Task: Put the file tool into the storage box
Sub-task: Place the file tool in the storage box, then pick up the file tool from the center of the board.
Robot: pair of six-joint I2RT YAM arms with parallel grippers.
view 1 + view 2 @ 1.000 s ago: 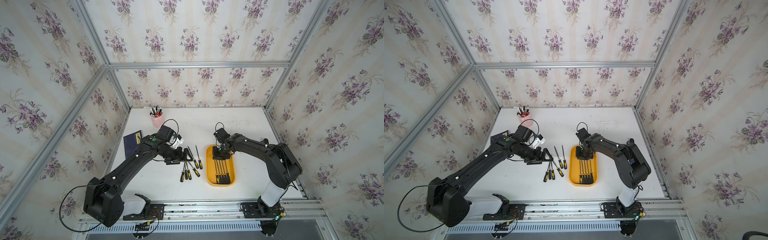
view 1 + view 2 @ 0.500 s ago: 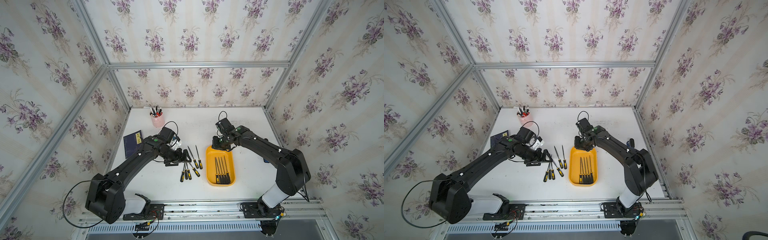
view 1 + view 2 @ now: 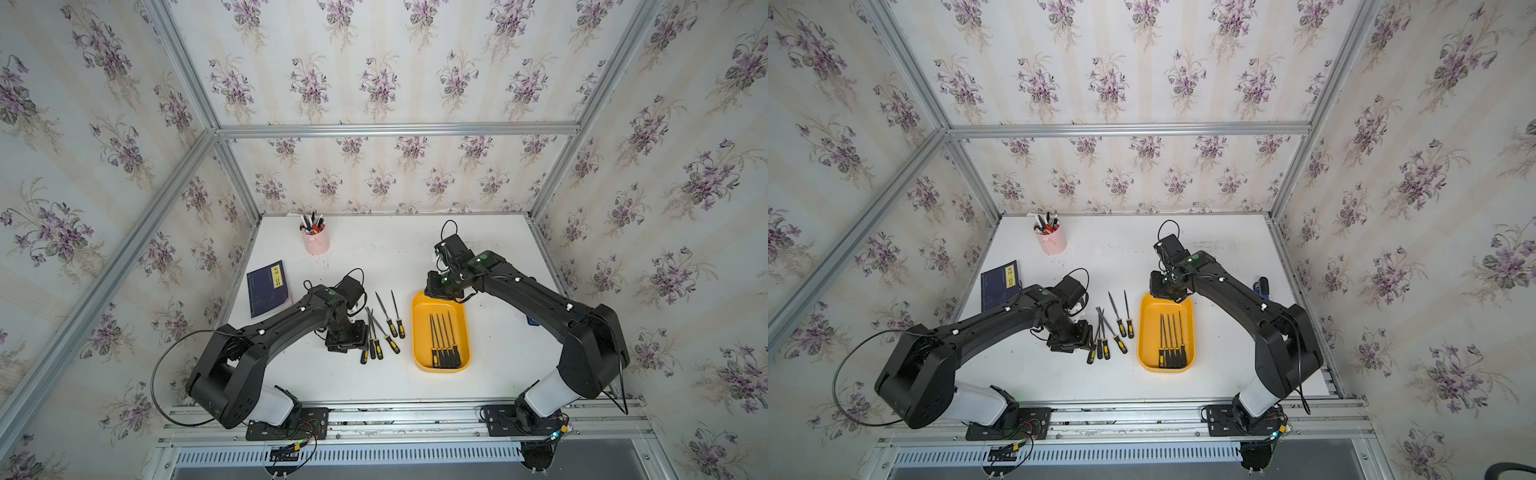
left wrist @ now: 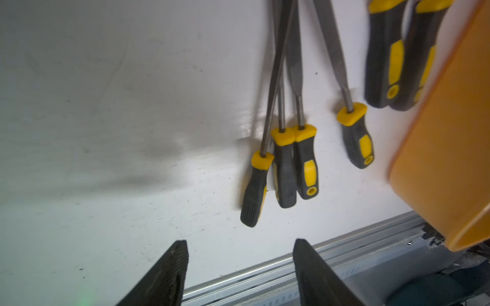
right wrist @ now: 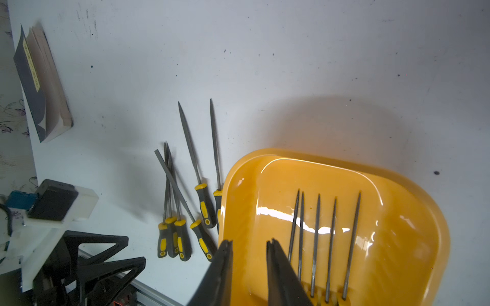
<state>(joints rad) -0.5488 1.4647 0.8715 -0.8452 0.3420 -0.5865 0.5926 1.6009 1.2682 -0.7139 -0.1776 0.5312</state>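
Note:
The storage box (image 3: 440, 303) (image 3: 1165, 303) is an orange-yellow tray, and several black-and-yellow-handled files (image 3: 444, 336) (image 5: 315, 238) lie side by side in it. More file tools (image 3: 376, 332) (image 3: 1104, 332) (image 4: 283, 169) lie loose on the white table just left of the box (image 4: 445, 132). My left gripper (image 3: 349, 347) (image 4: 240, 246) hangs beside their handles, open, with nothing between its fingers. My right gripper (image 3: 440, 291) (image 5: 249, 243) hovers over the box's far end (image 5: 397, 238), its jaws a little apart and empty.
A pink pen cup (image 3: 315, 241) stands at the back left and a dark blue book (image 3: 268, 287) lies near the left wall. A small blue object (image 3: 1261, 284) sits by the right wall. The aluminium front rail (image 4: 318, 265) runs close beyond the file handles.
My left gripper has slid toward the table's front, down to the loose files' handles, and its jaws have narrowed. My right gripper has drawn back from inside the box to its far end.

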